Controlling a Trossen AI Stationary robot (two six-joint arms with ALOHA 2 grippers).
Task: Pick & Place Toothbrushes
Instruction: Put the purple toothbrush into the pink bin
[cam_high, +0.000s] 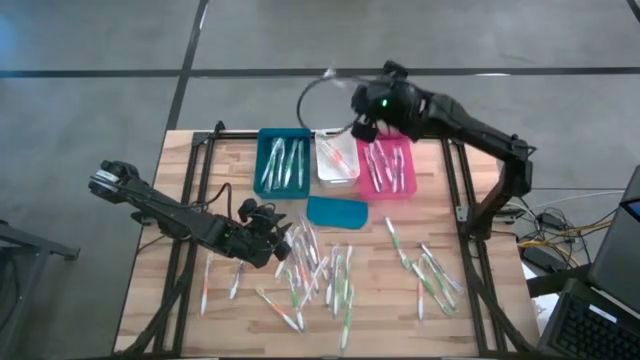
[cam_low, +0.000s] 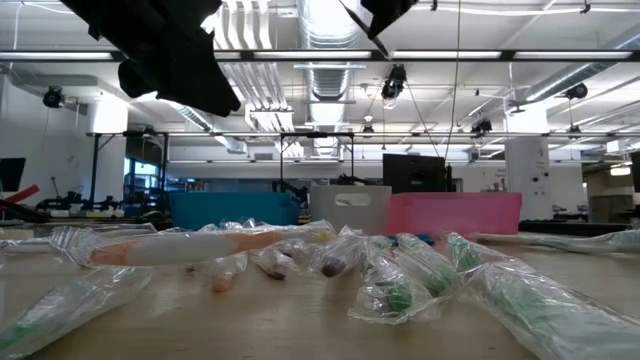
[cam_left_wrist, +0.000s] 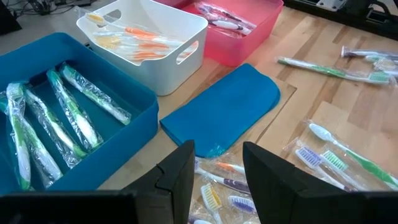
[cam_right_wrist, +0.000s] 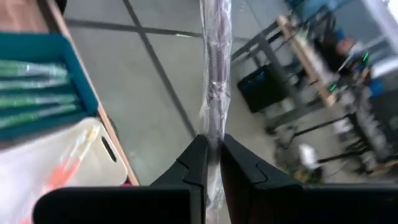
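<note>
Right hand (cam_right_wrist: 211, 149) pinches a light, stiff, crinkly-wrapped toothbrush (cam_right_wrist: 214, 68) by its end, slippery film; left hand (cam_left_wrist: 216, 171) half-open, empty over worktop (cam_high: 480, 310) pile.

The wooden table (cam_high: 190, 300) carries three bins (cam_high: 283, 160), a teal lid (cam_high: 336, 211) and scattered toothbrushes (cam_high: 320, 275).

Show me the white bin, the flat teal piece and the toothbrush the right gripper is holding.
white bin (cam_left_wrist: 181, 34): left wrist view, its near rim.
flat teal piece (cam_left_wrist: 227, 107): left wrist view, its middle.
wrapped toothbrush (cam_right_wrist: 215, 68): right wrist view, shaft above the right gripper's (cam_right_wrist: 212, 146) fingers.
</note>
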